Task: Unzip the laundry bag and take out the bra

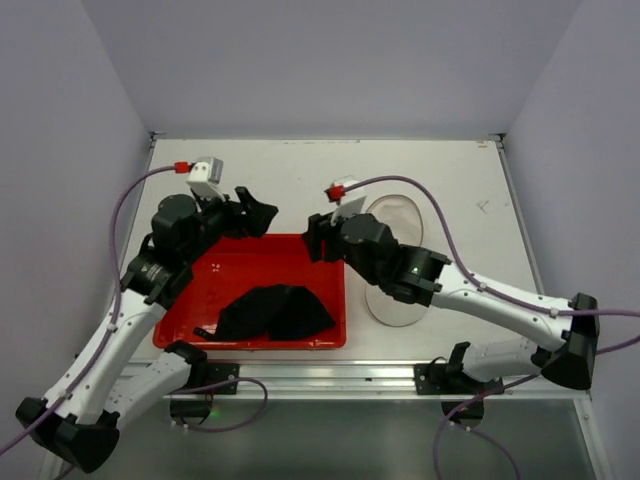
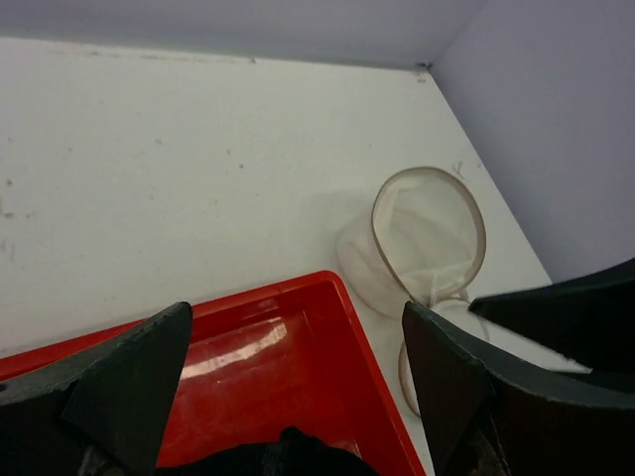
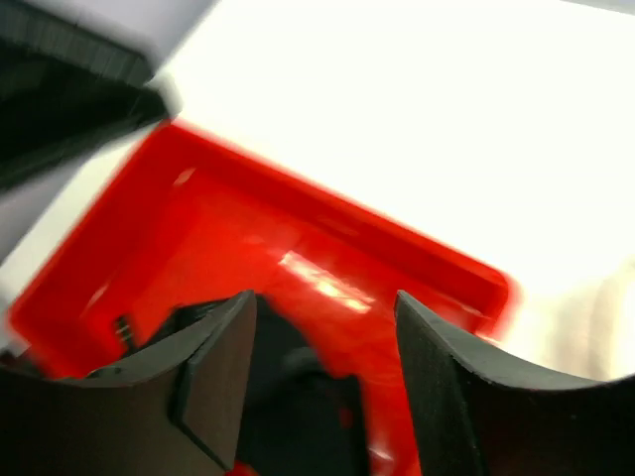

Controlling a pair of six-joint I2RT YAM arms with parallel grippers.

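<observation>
though apart, bra [image 1: 275,312] near right pincer [image 1: 318,238]

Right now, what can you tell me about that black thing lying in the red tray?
It is the bra, soft black fabric bunched into a low mound, its cups hard to make out, a narrow bit trailing at its left. It lies on the floor of the red tray, in the near half. Only the tray touches it; the left hand and the right hand hang by the tray's far edge, apart from it.
</observation>
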